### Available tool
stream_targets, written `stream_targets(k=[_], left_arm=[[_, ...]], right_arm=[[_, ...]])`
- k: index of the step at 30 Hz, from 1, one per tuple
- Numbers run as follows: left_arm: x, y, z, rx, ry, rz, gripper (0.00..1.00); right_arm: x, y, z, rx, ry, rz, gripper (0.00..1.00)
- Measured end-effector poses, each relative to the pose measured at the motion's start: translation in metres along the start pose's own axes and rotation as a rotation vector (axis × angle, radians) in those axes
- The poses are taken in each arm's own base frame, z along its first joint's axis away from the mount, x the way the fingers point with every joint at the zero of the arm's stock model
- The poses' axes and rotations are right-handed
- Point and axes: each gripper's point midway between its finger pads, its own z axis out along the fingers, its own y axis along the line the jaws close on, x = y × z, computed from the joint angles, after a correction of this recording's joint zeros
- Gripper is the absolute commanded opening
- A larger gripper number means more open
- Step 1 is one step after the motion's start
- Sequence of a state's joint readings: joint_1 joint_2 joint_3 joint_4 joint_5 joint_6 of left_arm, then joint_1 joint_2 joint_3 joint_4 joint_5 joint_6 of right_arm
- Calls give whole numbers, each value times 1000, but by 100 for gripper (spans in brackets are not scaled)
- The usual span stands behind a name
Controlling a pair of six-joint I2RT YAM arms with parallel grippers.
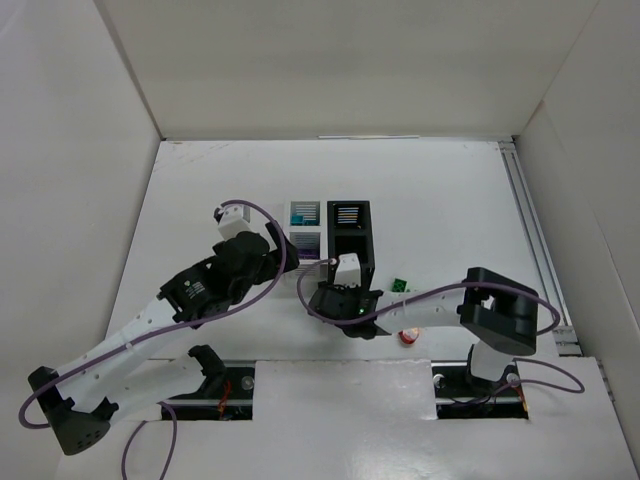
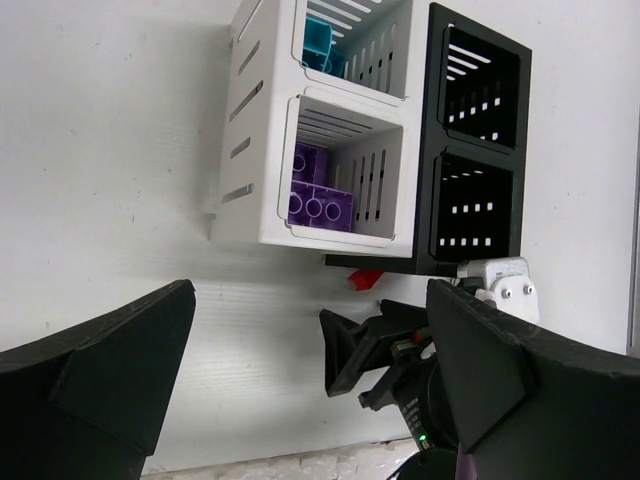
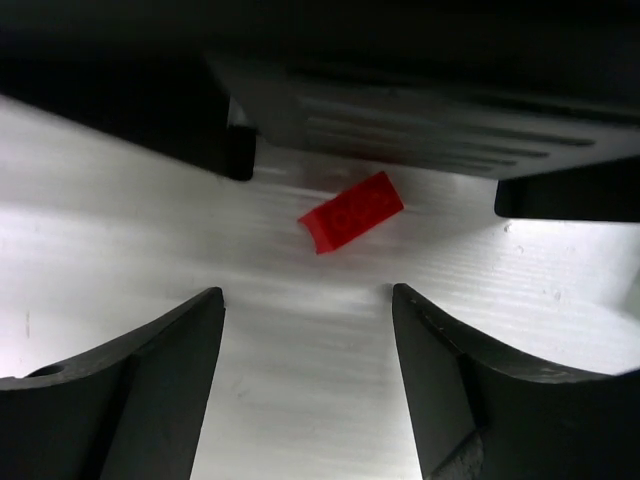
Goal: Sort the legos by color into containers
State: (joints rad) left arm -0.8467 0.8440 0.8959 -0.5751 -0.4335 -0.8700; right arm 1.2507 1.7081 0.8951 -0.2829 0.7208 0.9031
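Legos only partly traceable. From above, near half of the bin cluster [image 1: 362, 230] masked by the left arm [image 1: 215, 280] and right arm [image 1: 430, 305]. Interiors of the near black bin [image 2: 478, 215] and far black bin [image 2: 482, 85] too dark from the left wrist to read any contents. Upper part of the right wrist view taken up by blurred, shadowed bin walls, slats barely legible. Near the front of the table [image 1: 430, 200], red-yellow piece [image 1: 410, 337] half tucked against the right arm, shape unclear. In the far white bin [image 2: 390, 50]: teal brick [image 2: 318, 40] by the left wall, cut off by the frame edge. In the near white bin [image 2: 385, 190]: purple bricks [image 2: 320, 205], hollow undersides toward the camera, count uncertain. Loose on the table just right of the near black bin, apart from it: green brick [image 1: 400, 285]. Flat on the table and skewed, at the foot of the cluster: red brick [image 3: 350, 212], ahead of the right gripper [image 3: 305, 300], whose fingers [image 3: 150, 390] stand spread wide, clear of the brick, holding nothing. Likewise spread wide and empty: left gripper [image 2: 310, 300], aimed at the bin openings, short of the cluster.
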Motion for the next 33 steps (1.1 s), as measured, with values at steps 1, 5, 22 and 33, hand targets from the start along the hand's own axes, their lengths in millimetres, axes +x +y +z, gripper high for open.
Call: stream_targets(k=[1, 5, 22, 33], left_arm=[[0, 0, 0, 0, 0, -2, 100], [0, 0, 0, 2, 2, -4, 100], [11, -2, 7, -11, 46, 13, 100], [12, -1, 8, -15, 50, 16, 100]], right_arm=[[-2, 0, 2, 4, -3, 9, 73], [-11, -4, 13, 29, -13, 36, 72], [-24, -4, 31, 51, -37, 74, 34], [-13, 6, 6, -38, 29, -62, 12]])
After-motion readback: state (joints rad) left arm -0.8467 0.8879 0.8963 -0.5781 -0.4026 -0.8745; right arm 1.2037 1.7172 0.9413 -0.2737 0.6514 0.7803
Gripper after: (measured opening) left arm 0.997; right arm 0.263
